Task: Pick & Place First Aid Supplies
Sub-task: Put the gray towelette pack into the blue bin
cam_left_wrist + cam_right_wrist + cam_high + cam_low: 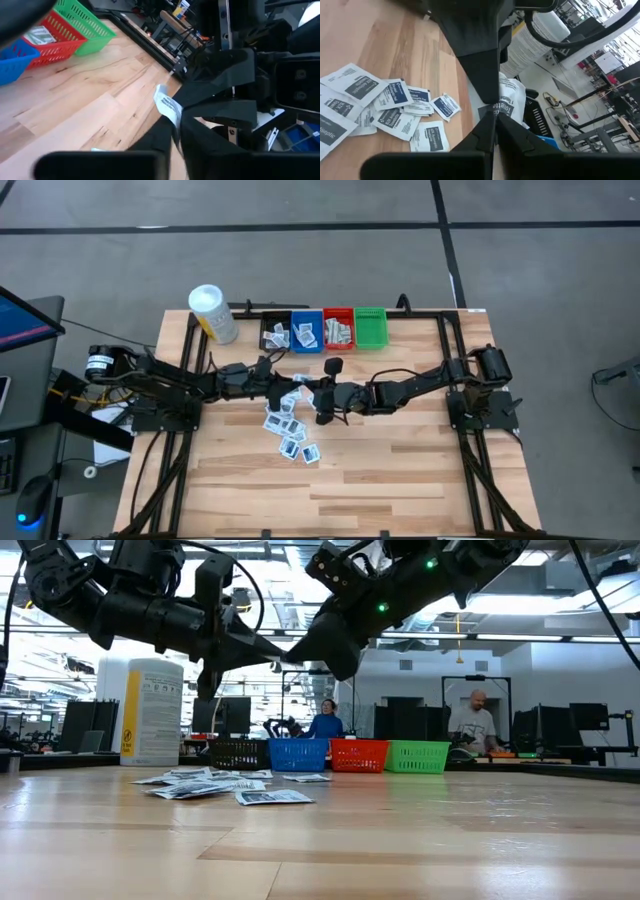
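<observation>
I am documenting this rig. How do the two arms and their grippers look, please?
Both arms are dark, jointed, with black cables along them. The left gripper and right gripper have dark tapered fingers. Small green lights glow on one arm in the low view.

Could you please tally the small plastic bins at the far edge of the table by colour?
Black bin: 1
Blue bin: 1
Red bin: 1
Green bin: 1
Total: 4 bins
</observation>
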You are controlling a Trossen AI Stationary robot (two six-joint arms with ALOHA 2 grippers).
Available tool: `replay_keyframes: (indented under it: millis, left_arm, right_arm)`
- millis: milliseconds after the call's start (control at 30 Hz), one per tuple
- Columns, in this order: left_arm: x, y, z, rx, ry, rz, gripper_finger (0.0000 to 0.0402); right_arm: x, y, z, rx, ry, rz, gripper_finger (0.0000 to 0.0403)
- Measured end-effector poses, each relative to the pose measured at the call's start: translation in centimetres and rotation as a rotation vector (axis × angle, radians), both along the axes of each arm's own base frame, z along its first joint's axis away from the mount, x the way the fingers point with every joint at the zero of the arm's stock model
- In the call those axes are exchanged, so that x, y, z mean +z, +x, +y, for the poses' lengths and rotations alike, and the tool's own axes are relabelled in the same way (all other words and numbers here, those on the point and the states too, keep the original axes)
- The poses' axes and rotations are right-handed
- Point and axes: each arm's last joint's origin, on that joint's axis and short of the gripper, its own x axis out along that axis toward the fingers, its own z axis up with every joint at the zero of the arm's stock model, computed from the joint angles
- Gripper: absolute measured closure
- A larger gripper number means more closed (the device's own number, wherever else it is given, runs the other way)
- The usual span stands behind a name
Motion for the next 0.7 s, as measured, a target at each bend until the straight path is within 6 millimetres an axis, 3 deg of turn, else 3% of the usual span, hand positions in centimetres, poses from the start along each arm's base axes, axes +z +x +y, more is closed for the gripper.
replay_keyframes:
  millis: [67,367,700]
  left_arm:
    - [0.0,0.0,0.0,-0.002,0.010,0.003,0.0391]
    - [0.0,0.0,0.3,0.010,0.026,0.008,0.0392]
    - [0.1,-0.2,1.9,0.086,0.051,0.004,0.0392]
  right_arm:
    - [-0.1,0.0,0.0,0.000,-0.001,0.008,0.0384]
    - [-0.4,-0.2,0.1,0.007,-0.016,0.057,0.0304]
    - [-1.4,-0.7,0.1,-0.022,0.036,0.135,0.0206]
